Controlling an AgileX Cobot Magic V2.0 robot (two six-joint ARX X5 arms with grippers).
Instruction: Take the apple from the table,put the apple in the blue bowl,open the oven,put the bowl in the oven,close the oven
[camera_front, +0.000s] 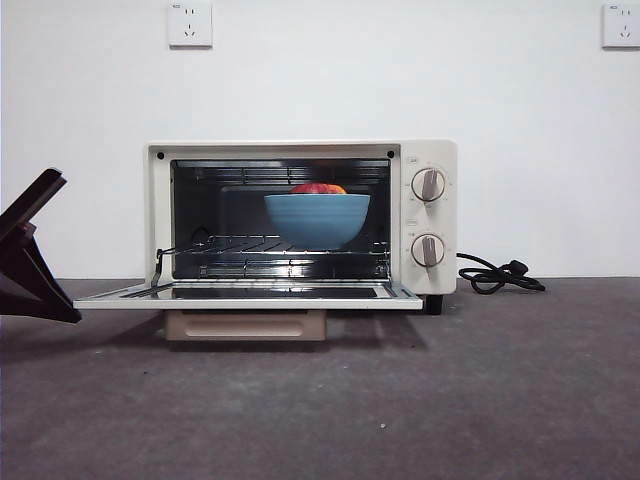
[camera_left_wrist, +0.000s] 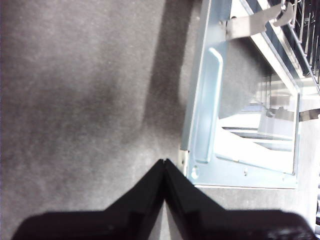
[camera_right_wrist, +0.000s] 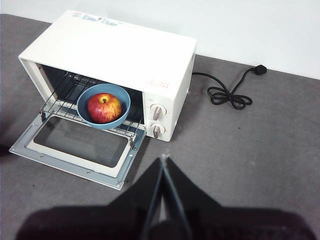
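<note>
Oven (camera_front: 300, 220) door is down flat. Blue bowl (camera_front: 317, 218) sits on the rack inside with the apple (camera_right_wrist: 104, 107) in it. Left gripper (camera_left_wrist: 165, 162) is pinched closed, empty, low at the door's left corner. Right gripper (camera_right_wrist: 163, 159) is closed, empty, high above the table (camera_front: 480, 390).

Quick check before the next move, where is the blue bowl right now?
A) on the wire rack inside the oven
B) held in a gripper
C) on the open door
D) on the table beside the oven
A: the blue bowl, with the apple in it, sits on the wire rack inside the oven, whose door is down.
</note>
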